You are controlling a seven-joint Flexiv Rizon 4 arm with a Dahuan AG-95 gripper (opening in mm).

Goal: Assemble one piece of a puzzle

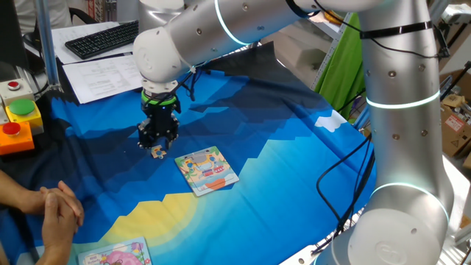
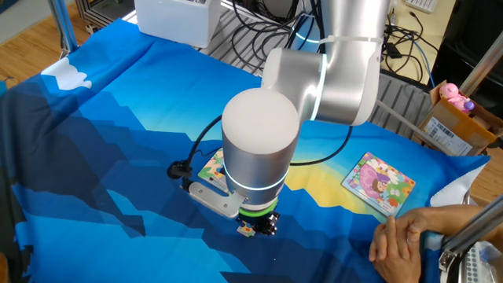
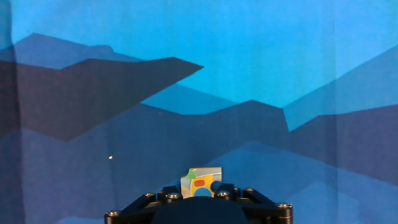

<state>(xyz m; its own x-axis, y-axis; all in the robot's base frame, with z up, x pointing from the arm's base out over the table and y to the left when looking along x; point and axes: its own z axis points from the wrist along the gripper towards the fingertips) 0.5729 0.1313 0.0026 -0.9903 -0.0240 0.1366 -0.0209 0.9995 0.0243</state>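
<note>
My gripper (image 1: 157, 143) is shut on the piece (image 1: 157, 152), a tiny knobbed jigsaw piece, and holds it just above the blue cloth. In the hand view the piece (image 3: 201, 180) sticks out between the fingertips and shows yellow, green and grey patches with a red oval. The puzzle (image 1: 207, 170) is a small square board with a pale blue, yellow and green cartoon picture. It lies flat on the cloth just right of and nearer than the gripper. In the other fixed view the gripper (image 2: 258, 228) is below the arm's wrist, and the puzzle (image 2: 211, 167) is mostly hidden behind it.
A pink-pictured board (image 1: 114, 254) lies at the near cloth edge, also in the other fixed view (image 2: 378, 182). A person's clasped hands (image 1: 57, 210) rest beside it. A button box (image 1: 18, 121), papers and a keyboard (image 1: 99, 38) are at the far left.
</note>
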